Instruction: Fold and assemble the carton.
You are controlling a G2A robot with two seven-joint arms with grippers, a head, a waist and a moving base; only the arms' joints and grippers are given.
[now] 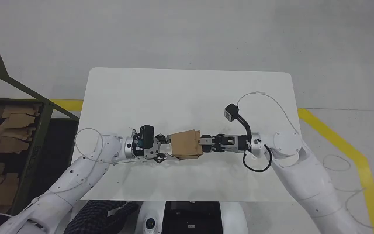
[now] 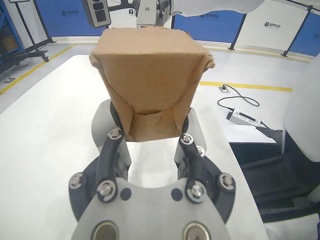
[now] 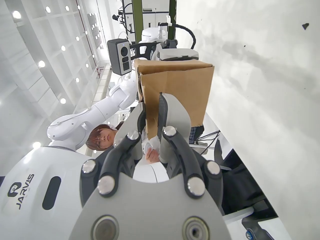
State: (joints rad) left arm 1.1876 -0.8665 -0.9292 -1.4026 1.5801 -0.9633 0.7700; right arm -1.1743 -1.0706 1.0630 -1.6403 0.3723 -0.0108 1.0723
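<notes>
currently you have the carton (image 1: 186, 144) between your two claws, over the front half of the white table (image 1: 187, 93), near the middle of its width. your left gripper (image 1: 164, 149) meets it at one end and your right gripper (image 1: 203, 142) at the other, so the brown box sits in line with both wrists. from the left wrist you see the carton (image 2: 150, 71) end-on: a folded flap tapers down to a narrow tab. the left gripper (image 2: 151, 112) is spread wide, with one finger lying against each side of that tapered end, so it clasps the box across its width. from the right wrist, the right gripper (image 3: 152, 103) is nearly closed, its two fingers pinching one thin cardboard wall at the near edge of the carton (image 3: 180, 88), one finger on each face. the box's walls stand squared up, with edges a little ragged and creased. whether its underside rests on the table (image 3: 250, 76) or hangs just above it, you cannot tell. off the table's left side, a bin of flat cardboard (image 1: 17, 126) stands on the floor.
</notes>
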